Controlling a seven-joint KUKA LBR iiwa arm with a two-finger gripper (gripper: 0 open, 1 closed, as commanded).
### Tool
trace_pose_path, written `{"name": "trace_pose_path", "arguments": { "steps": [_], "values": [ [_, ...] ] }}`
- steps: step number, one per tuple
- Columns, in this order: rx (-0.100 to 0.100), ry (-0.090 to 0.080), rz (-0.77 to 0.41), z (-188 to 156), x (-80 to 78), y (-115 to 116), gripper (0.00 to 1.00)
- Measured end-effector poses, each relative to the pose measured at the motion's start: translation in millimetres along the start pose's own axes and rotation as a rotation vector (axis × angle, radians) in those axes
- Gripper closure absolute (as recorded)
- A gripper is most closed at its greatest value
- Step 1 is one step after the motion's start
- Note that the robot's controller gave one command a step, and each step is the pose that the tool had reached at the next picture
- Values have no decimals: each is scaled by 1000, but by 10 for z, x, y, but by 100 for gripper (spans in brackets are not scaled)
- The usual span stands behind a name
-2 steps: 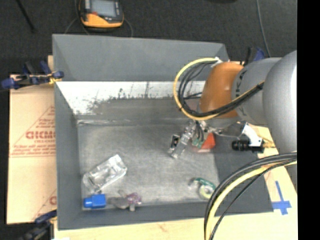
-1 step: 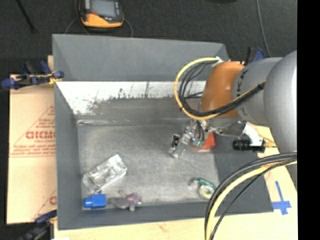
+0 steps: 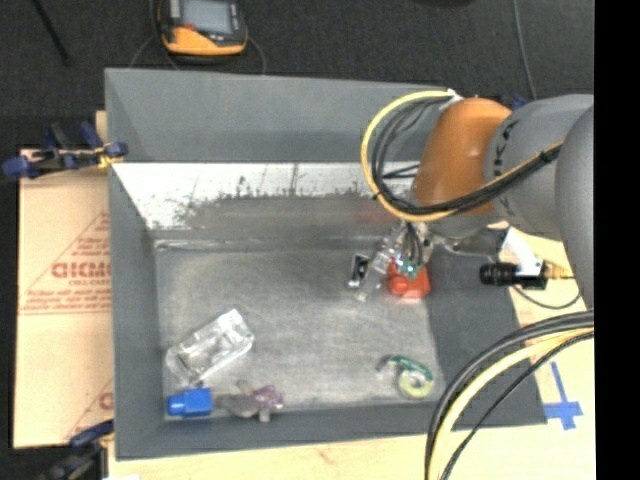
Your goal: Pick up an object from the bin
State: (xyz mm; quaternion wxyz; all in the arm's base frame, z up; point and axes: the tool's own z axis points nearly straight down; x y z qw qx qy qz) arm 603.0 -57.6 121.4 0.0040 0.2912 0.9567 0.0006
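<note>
My gripper [image 3: 375, 272] hangs low over the bin's right back part, just under the arm's orange cover. A small red block-like thing [image 3: 410, 285] lies on the floor directly at the gripper's right side, partly hidden by it; whether it is touched or held I cannot tell. A small green, white and yellow ring-shaped thing [image 3: 407, 376] lies near the front right corner, well clear of the gripper.
A crumpled clear plastic bottle [image 3: 208, 348] with a blue cap [image 3: 190, 403] lies at the front left. A small pale purple piece [image 3: 256, 401] sits beside the cap along the front wall. The arm's cables loop over the right rim.
</note>
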Motion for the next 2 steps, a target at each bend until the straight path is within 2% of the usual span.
{"name": "trace_pose_path", "arguments": {
  "steps": [1, 2],
  "values": [
    [1, 1, -3, -243, -20, 0, 100],
    [0, 0, -7, -649, -43, 1, 100]
  ]
}}
